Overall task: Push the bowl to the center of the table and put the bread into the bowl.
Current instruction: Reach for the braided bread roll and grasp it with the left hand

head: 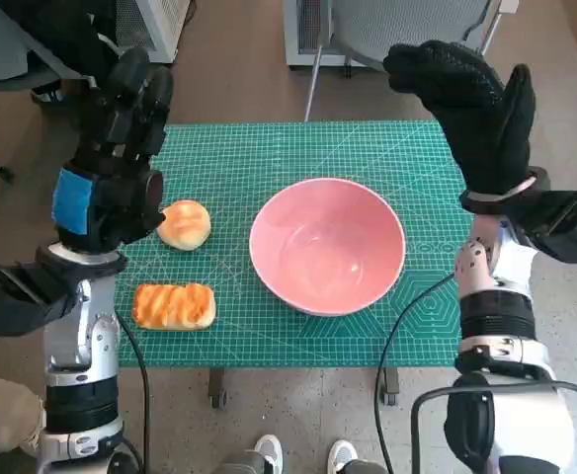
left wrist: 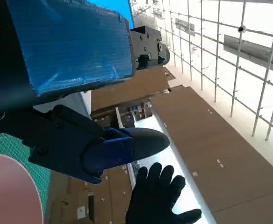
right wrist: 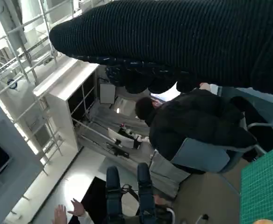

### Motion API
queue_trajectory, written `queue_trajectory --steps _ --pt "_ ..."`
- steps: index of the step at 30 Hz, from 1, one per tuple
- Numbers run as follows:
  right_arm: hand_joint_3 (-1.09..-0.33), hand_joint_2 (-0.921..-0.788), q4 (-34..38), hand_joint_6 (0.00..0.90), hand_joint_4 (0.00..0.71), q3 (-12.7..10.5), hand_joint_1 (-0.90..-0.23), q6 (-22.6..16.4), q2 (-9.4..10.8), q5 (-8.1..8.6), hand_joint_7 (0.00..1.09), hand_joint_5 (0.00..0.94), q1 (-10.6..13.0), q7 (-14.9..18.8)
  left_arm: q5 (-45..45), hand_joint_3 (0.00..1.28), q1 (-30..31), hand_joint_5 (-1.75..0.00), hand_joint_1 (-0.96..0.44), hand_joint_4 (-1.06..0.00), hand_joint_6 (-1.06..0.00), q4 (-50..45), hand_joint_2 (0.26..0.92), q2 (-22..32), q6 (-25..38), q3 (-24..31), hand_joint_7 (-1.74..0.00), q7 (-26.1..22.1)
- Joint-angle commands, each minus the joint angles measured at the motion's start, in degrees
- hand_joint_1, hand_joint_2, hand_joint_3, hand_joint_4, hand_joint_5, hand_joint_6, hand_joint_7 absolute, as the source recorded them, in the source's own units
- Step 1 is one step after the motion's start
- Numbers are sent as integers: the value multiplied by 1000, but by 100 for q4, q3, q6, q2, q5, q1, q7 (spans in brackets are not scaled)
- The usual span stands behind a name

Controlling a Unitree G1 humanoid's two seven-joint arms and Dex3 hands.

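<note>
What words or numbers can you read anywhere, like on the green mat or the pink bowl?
None can be read.
The green mat has only white grid lines and shapes; any small print on it is too tiny to make out.
The pink bowl is plain, and so are the two breads.
The blue tape on the left hand has no writing.
Things on the far shelves in the wrist views are too blurred to read.

green mat (head: 269,158), pink bowl (head: 327,245), two breads (head: 174,305)
</note>
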Motion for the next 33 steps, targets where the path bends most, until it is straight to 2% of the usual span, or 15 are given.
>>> queue_trajectory --steps 1,7,11,14,17,19,22,26,33 --pt "-759 -921 -70 340 272 20 -692 -4 -33 64 1 0 187 34 70 562 -103 -6 -663 -11 1 34 921 37 -105 -34 -316 -43" --pt "-763 -921 -177 338 274 36 -689 -10 -58 47 0 1 250 -6 147 554 -42 -7 -662 -13 1 -50 921 124 -129 -69 -333 -101" --pt "-766 -921 -218 344 279 31 -688 -1 -66 76 3 4 288 16 457 492 105 -9 -655 -18 1 -438 921 474 172 -175 -353 -137" --pt "-771 -921 -286 348 282 44 -689 -20 -57 77 5 5 330 19 1385 429 411 -16 -657 -32 1 -1355 883 1444 1003 -327 -377 -316" --pt "-777 -921 -319 349 282 45 -686 -25 -63 91 6 4 351 38 2193 281 648 -16 -608 -65 -7 -2222 814 2298 1856 -429 -408 -624" --pt "-780 -921 -314 349 283 38 -684 -32 -72 95 6 4 346 43 2814 184 796 -11 -562 -82 -43 -2843 783 2826 2486 -538 -379 -901" --pt "-786 -921 -320 350 283 38 -684 -52 -69 92 6 4 346 46 3479 52 932 -4 -447 -86 -158 -3567 745 3314 3364 -740 -225 -1240" --pt "-788 -921 -311 349 283 30 -684 -75 -69 106 6 3 349 77 4047 14 1090 -2 -353 -89 -233 -4178 731 3496 4154 -1001 -133 -1429" --pt "-804 -921 -243 343 277 19 -674 -86 -71 157 2 0 327 141 4606 1 1394 -8 -294 -117 -308 -4636 720 3270 4695 -1276 -63 -1286"
